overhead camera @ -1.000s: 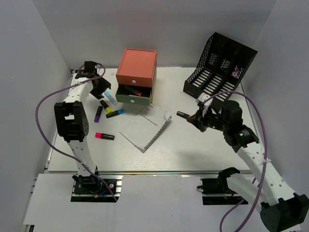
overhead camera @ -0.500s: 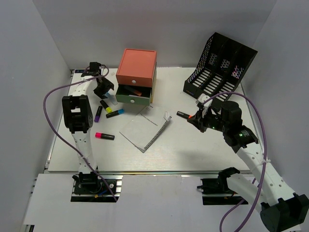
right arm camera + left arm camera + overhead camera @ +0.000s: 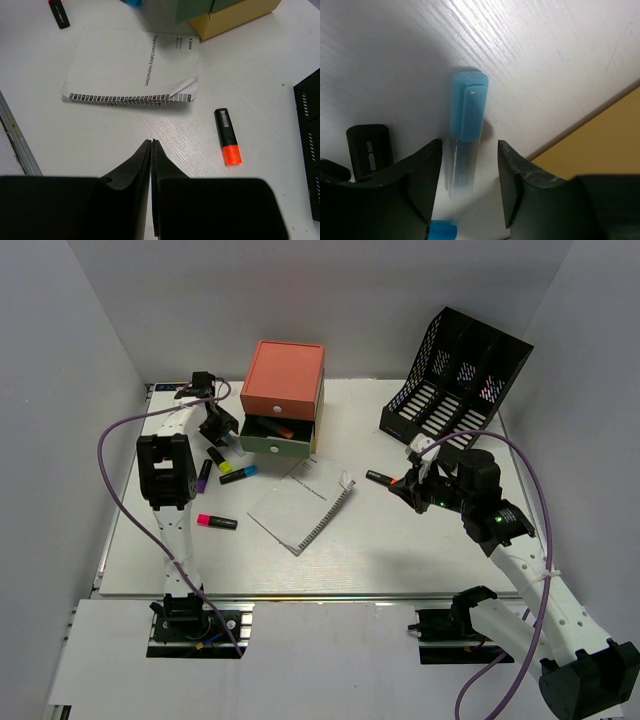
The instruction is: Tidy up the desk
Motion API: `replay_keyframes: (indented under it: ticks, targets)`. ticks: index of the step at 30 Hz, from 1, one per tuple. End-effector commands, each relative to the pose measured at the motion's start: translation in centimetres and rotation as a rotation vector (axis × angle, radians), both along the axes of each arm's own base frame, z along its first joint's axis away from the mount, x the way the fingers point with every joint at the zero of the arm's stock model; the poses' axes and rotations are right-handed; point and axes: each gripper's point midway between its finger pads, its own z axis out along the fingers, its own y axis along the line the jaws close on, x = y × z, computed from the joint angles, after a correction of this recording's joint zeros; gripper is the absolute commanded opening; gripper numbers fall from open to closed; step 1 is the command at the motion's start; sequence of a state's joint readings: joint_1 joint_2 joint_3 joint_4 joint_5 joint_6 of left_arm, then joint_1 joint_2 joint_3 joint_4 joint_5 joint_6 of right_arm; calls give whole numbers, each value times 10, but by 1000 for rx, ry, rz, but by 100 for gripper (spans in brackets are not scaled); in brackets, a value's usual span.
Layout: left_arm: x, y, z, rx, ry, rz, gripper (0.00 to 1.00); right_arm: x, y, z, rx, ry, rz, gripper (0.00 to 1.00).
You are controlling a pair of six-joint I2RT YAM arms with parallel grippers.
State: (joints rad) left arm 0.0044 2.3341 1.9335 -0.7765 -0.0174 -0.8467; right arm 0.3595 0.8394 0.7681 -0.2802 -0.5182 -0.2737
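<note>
The white desk holds scattered stationery. A light-blue capped pen lies flat on it beside the drawer box, whose yellow side shows in the left wrist view. My left gripper is down over this pen, open, one finger on each side and a gap showing on the right. In the top view my left gripper covers the pen. My right gripper hovers shut and empty, near a black marker with an orange cap.
A spiral booklet lies mid-desk. Purple, yellow, blue and pink highlighters lie at the left. A black mesh file rack stands back right. The box's lower drawer is open.
My left arm swung in toward the drawer box and came down over the light-blue pen, its jaws narrowing a little. The right arm stayed still.
</note>
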Motion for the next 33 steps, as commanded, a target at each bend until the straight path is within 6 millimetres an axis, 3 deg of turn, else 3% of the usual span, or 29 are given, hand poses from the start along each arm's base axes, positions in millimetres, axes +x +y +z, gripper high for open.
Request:
replay_keyframes:
  ticks: [1, 7, 12, 20, 31, 33]
  targets:
    - [5, 1, 9, 20, -5, -14, 56, 6, 0, 4, 1, -49, -4, 8]
    - [0, 0, -7, 20, 63, -44, 50, 8, -1, 4, -3, -56, -14, 8]
    - [-16, 6, -21, 57, 143, -86, 50, 7, -2, 7, 1, -66, -16, 7]
    - [-42, 19, -26, 134, 220, -117, 49, 6, -3, 10, 6, -73, -18, 7]
    - [-67, 35, -31, 221, 291, -142, 38, 5, -2, 12, 13, -81, -10, 7]
    - [-68, 32, -32, 206, 286, -151, 32, 5, -2, 11, 12, -78, -12, 7]
